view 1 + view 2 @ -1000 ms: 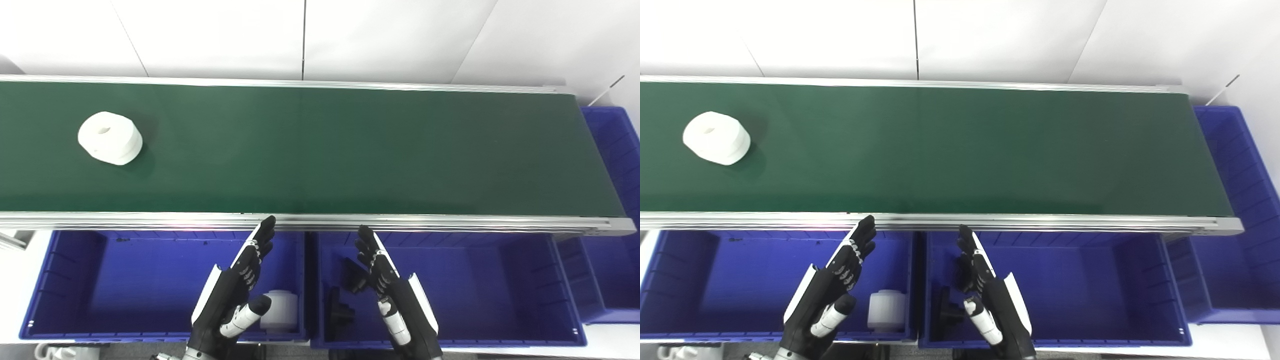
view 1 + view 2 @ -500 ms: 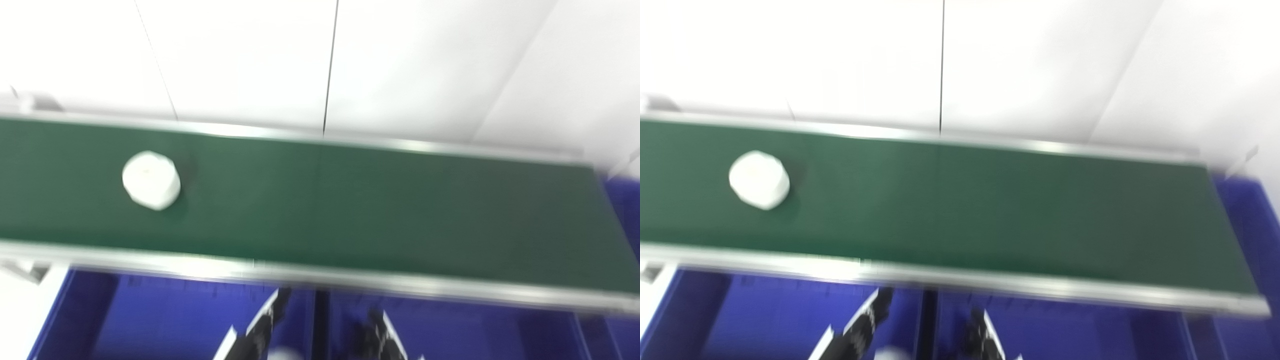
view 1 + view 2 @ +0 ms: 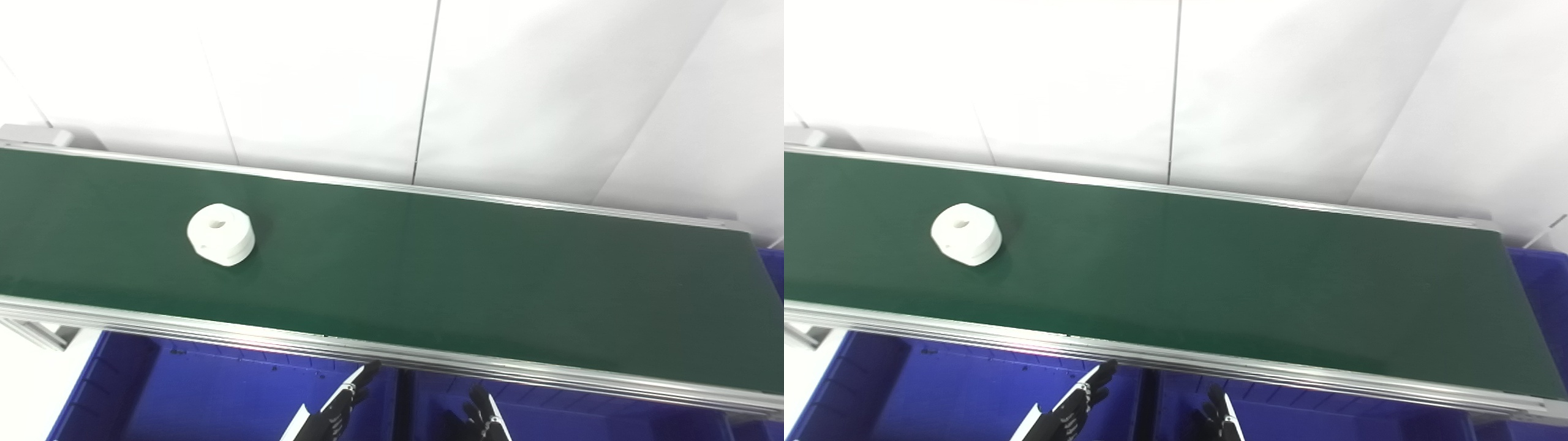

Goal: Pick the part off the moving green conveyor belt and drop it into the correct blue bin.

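A round white plastic part with a small hole in its top is lying flat on the long dark green conveyor belt, in the left half of the frame. It is sitting about halfway between the far silver rail and the near silver rail of the belt. Below the belt, at the lower left, a deep blue plastic bin is showing its inside. At the bottom middle, the robot's left hand, black with a white back, is poking up over this bin, with its fingers stretched out straight toward the near rail and holding nothing. Just to the right, past the wall between the bins, only the tips of the right hand are showing over a second blue bin, so I cannot tell if it is wide or closed. Both hands are well apart from the white part. At the far right edge, a corner of another blue bin is peeking out by the end of the belt.
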Available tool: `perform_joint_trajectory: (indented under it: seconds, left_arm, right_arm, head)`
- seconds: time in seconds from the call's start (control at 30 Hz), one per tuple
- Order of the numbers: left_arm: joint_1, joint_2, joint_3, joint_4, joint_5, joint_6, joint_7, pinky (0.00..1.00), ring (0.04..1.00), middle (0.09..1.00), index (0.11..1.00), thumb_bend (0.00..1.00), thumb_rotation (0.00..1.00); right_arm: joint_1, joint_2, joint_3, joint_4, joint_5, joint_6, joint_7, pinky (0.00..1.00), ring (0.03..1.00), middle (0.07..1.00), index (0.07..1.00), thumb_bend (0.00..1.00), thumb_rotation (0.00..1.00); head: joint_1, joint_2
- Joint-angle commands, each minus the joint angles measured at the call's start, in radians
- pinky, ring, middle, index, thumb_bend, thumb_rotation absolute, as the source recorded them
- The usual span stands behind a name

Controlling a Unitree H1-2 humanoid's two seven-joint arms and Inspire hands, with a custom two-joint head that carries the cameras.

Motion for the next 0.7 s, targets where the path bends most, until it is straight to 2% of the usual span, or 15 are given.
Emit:
perform_joint_trajectory:
  seconds: [0.0,0.1,0.23,0.27,0.33,0.4,0.5,0.6,0.67]
  left_arm:
    - [0.005,-0.005,-0.008,-0.035,-0.015,-0.044,0.003,0.96,0.988,0.972,0.935,0.86,0.73]
    - [0.007,-0.006,-0.008,-0.11,-0.043,-0.043,-0.002,0.92,0.966,0.952,0.935,0.87,0.7]
    - [0.011,-0.001,-0.013,-0.262,-0.08,-0.032,-0.013,0.83,0.902,0.902,0.92,0.86,0.6]
    - [0.007,-0.002,-0.012,-0.297,-0.081,-0.024,-0.012,0.8,0.883,0.889,0.91,0.86,0.59]
    - [-0.019,-0.002,-0.006,-0.376,-0.084,0.012,-0.012,0.74,0.831,0.843,0.854,0.91,0.51]
    - [-0.069,0.007,0.017,-0.441,-0.07,0.055,-0.015,0.72,0.815,0.825,0.831,0.9,0.48]
    - [-0.188,0.026,0.107,-0.498,0.038,0.1,-0.002,0.73,0.802,0.797,0.791,0.89,0.39]
    - [-0.285,0.056,0.182,-0.516,0.138,0.148,-0.009,0.69,0.78,0.781,0.778,0.91,0.36]
    - [-0.372,0.11,0.219,-0.524,0.174,0.211,-0.045,0.65,0.749,0.781,0.768,0.92,0.35]
  right_arm:
    - [0.0,-0.001,-0.002,-0.006,0.012,-0.059,0.012,0.98,0.981,0.999,1.0,0.91,0.96]
    - [-0.001,-0.001,-0.003,-0.011,0.015,-0.052,0.018,0.99,0.988,1.0,1.0,0.92,0.96]
    - [-0.003,0.005,-0.003,-0.014,0.006,-0.046,0.017,0.99,0.988,1.0,1.0,0.91,0.95]
    - [-0.005,0.006,-0.003,-0.013,0.008,-0.045,0.018,0.99,0.987,1.0,1.0,0.91,0.96]
    - [-0.01,0.007,-0.001,-0.01,0.015,-0.046,0.022,1.0,0.989,1.0,1.0,0.91,0.95]
    - [-0.014,0.01,0.0,-0.01,0.019,-0.045,0.025,1.0,0.991,1.0,1.0,0.9,0.95]
    - [-0.018,0.016,0.002,-0.006,0.022,-0.047,0.029,1.0,0.989,1.0,1.0,0.9,0.94]
    - [-0.02,0.023,0.002,-0.002,0.02,-0.05,0.028,1.0,0.986,1.0,1.0,0.9,0.94]
    - [-0.02,0.027,0.003,-0.005,0.021,-0.048,0.028,1.0,0.985,1.0,1.0,0.91,0.94]
  head:
    - [0.002,0.001]
    - [0.008,0.003]
    - [0.008,0.012]
    - [0.009,0.015]
    - [0.011,0.021]
    - [0.012,0.025]
    - [0.012,0.021]
    - [0.013,0.025]
    - [0.01,0.03]
